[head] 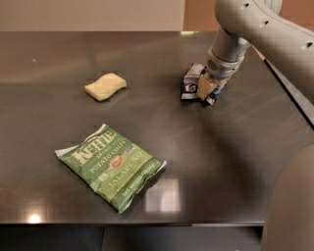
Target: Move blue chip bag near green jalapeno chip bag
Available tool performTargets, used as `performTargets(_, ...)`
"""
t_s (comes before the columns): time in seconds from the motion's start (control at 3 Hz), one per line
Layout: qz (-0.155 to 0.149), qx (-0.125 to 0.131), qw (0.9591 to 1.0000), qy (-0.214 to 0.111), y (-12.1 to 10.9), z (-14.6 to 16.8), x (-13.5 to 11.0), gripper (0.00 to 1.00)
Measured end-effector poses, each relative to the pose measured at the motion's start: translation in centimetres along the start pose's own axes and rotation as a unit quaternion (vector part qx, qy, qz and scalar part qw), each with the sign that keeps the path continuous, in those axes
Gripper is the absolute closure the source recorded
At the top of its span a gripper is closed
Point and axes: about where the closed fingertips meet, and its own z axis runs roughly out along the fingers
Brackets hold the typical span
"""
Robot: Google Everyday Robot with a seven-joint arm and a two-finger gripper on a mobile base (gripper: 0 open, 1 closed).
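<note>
- dark navy, white-panelled blue chip bag [191, 81]: lies at the far right of the table, crumpled under the robot's wrist, well apart from its target.
- gripper [207, 88]: pointed straight down onto the bag's right half, one tan pad showing at the near side; it appears clamped on the bag, which bunches up around it.
- green jalapeno chip bag [111, 166]: flat, lettering up, set at a slant near the front left edge of the table.
- step in hand: judged to be the grasp, with the carry not yet begun.
- next move: calls for a small lift to clear the surface, then a sweep toward the near left and a set-down just beside the green bag, without landing on it.
- pale yellow sponge [105, 86]: far left, off the likely path, touching nothing.
- table [221, 162]: dark, glossy top showing light reflections; a slack bag should slide easily on it.
- room: a pale wall [88, 14] runs behind the far edge.
</note>
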Motion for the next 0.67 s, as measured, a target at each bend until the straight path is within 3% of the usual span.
performTargets(0.33, -0.01, -0.017, 0.9996, -0.019, 1.3, -1.4, 0.0, 0.87)
performTargets(0.67, -0.038, -0.043, 0.9974, -0.044, 3.8, -3.5, 0.4, 1.0)
